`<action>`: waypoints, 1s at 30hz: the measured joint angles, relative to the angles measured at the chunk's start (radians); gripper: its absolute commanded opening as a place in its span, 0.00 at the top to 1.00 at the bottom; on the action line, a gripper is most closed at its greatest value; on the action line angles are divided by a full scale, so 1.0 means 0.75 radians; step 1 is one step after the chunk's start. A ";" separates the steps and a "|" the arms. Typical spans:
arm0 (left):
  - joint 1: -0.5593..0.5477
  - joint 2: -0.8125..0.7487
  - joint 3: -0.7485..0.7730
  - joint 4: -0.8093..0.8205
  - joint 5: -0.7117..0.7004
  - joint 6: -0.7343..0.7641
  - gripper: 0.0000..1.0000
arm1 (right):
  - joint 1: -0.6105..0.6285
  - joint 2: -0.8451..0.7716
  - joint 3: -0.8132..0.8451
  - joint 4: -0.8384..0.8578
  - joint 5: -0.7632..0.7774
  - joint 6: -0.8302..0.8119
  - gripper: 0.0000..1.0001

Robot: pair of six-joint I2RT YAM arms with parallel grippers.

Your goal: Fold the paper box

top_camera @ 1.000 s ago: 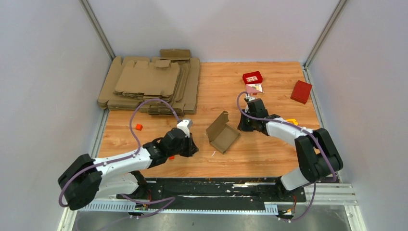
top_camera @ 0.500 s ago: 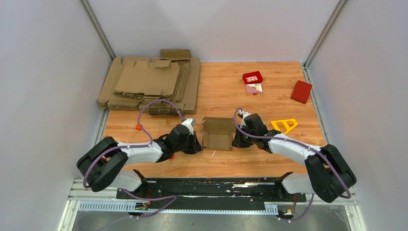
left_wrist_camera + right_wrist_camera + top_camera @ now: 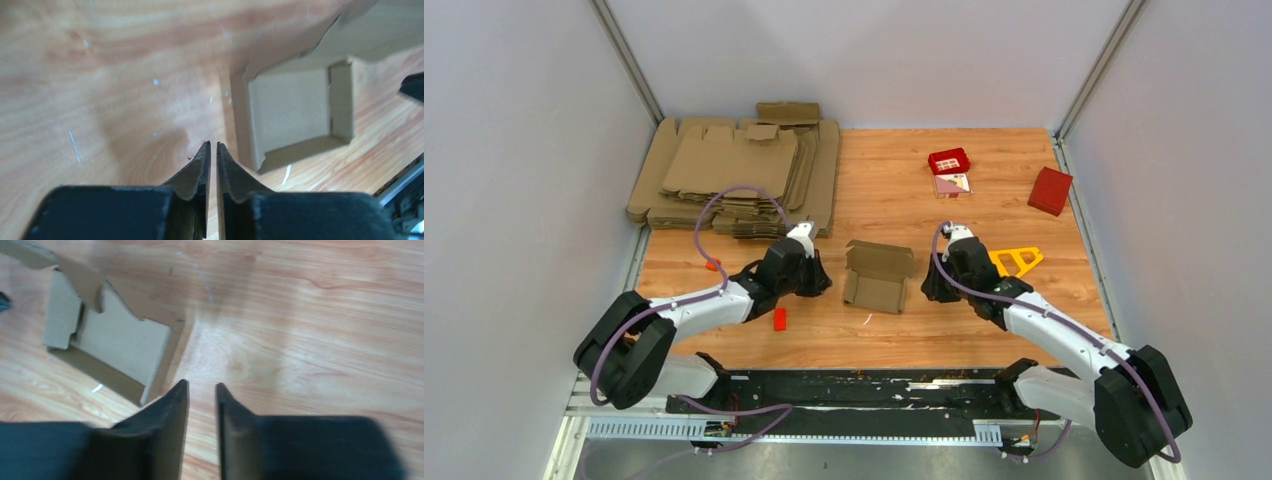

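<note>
Cardboard paper box (image 3: 879, 277) lies open side up, lid flap rearward

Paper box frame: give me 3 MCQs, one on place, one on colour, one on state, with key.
1. Where does the paper box sit?
A. between the two hands
B. on the pile of flat blanks
C. beside the red box

2. What colour is the triangle frame by the right arm?
A. green
B. yellow
C. blue

3. What state is the paper box in?
A. closed up
B. flat, unfolded
C. partly folded, walls up, lid open

Key:
A, it lies on the table between the left hand and right hand, touching neither.
B, the top view shows it yellow.
C, both wrist views show raised walls and an open top.
</note>
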 measured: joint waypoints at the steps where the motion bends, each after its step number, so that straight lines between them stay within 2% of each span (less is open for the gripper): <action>1: 0.008 -0.004 0.023 -0.013 -0.011 0.028 0.72 | -0.003 0.001 0.003 -0.006 0.022 0.011 0.47; 5: 0.014 -0.008 0.131 -0.028 -0.016 0.145 0.63 | -0.009 0.002 0.033 -0.033 0.099 -0.008 0.37; 10: 0.014 -0.014 0.181 -0.022 0.021 0.260 0.61 | -0.010 -0.103 0.034 0.040 0.106 -0.072 0.35; 15: 0.014 0.020 0.257 -0.053 0.036 0.330 0.64 | -0.010 -0.089 0.044 0.169 0.043 -0.106 0.45; 22: 0.014 0.146 0.365 -0.054 0.081 0.361 0.66 | -0.008 0.143 0.153 0.181 -0.028 -0.115 0.62; 27: 0.014 0.211 0.404 -0.082 0.079 0.359 0.68 | 0.006 0.181 0.170 0.185 -0.042 -0.103 0.74; 30: 0.014 0.219 0.404 -0.088 0.079 0.355 0.74 | 0.016 0.186 0.175 0.184 -0.042 -0.094 0.84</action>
